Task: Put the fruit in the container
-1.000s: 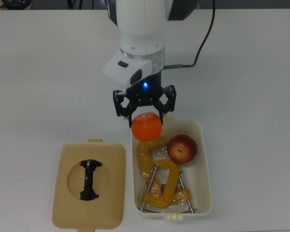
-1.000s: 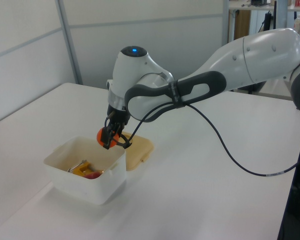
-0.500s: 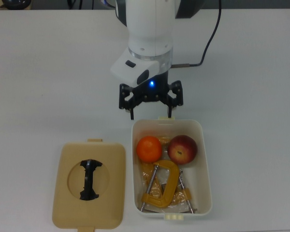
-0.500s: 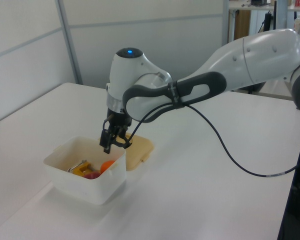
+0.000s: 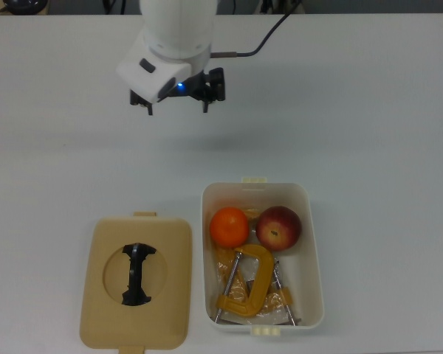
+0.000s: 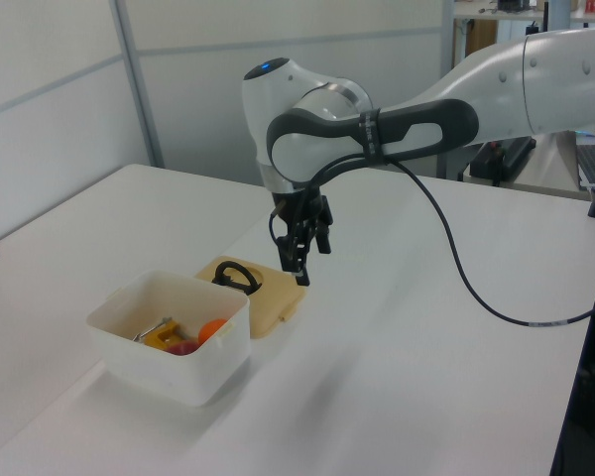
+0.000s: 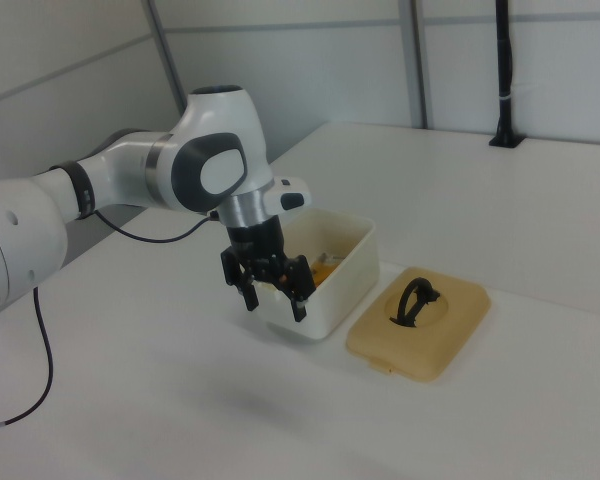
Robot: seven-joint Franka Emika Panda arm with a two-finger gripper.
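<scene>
presently both fruits, orange [image 5: 229, 227] and apple [image 5: 278, 228], rest inside the container [image 5: 314, 251]; claw [image 5: 177, 102] hangs open, empty, well clear of it, suggesting task complete.

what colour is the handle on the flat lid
Black, on the flat tan plastic lid; clearest in the top view.

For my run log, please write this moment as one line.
gripper: open, empty, above bare table | orange and apple: in container with C-clamp | lid: off, beside container
</scene>
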